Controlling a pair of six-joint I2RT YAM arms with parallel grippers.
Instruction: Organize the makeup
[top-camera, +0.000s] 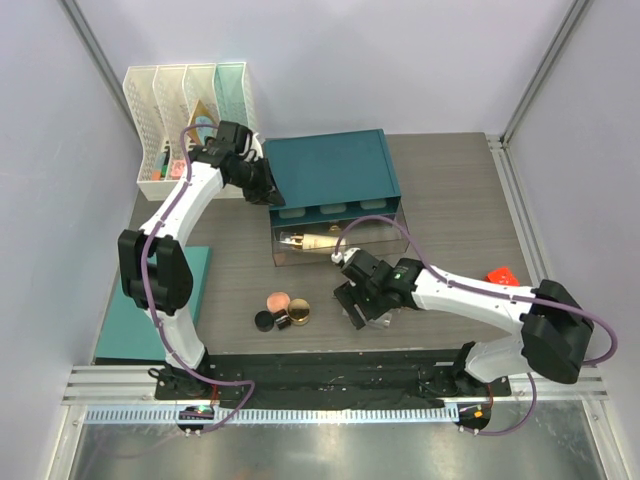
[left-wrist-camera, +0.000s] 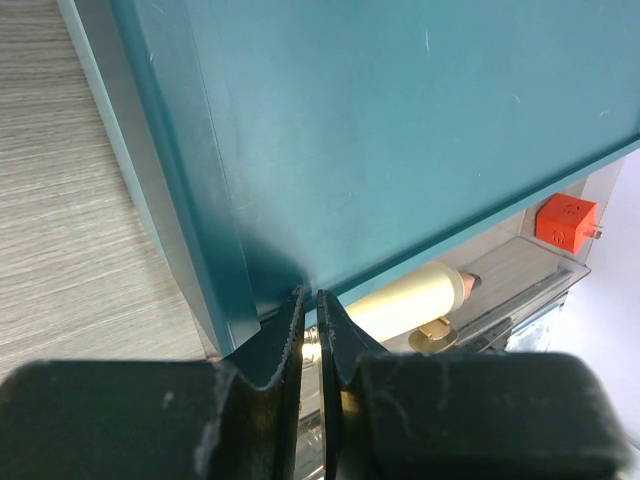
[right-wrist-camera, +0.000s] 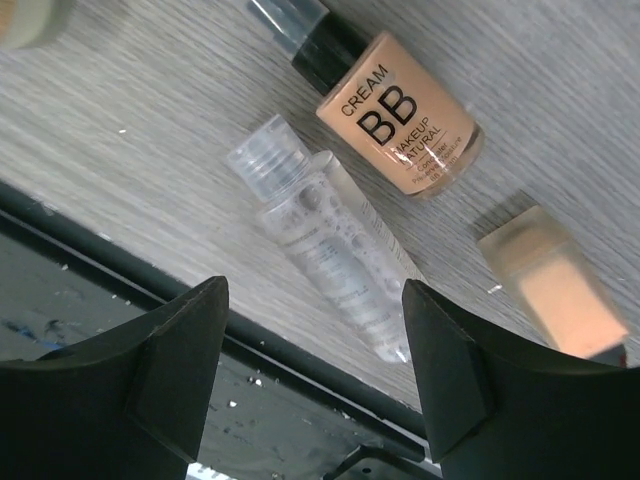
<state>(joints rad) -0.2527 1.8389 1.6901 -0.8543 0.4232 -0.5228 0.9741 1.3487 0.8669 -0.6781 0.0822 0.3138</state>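
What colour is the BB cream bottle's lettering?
Black, on the peach-tan BB cream bottle; best seen in the right wrist view.

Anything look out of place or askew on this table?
The teal lid sits back off the clear box, the left gripper shut on its corner. A red cube lies alone at the right, apart from the compacts. No spill or damage shows.

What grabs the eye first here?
The big teal lid over the clear organizer mid-table, with the left gripper apparently pinching its corner, jaws almost closed. Next, the right gripper hanging with jaws wide open over a clear bottle near the table's front edge, beside an orange BB cream bottle.
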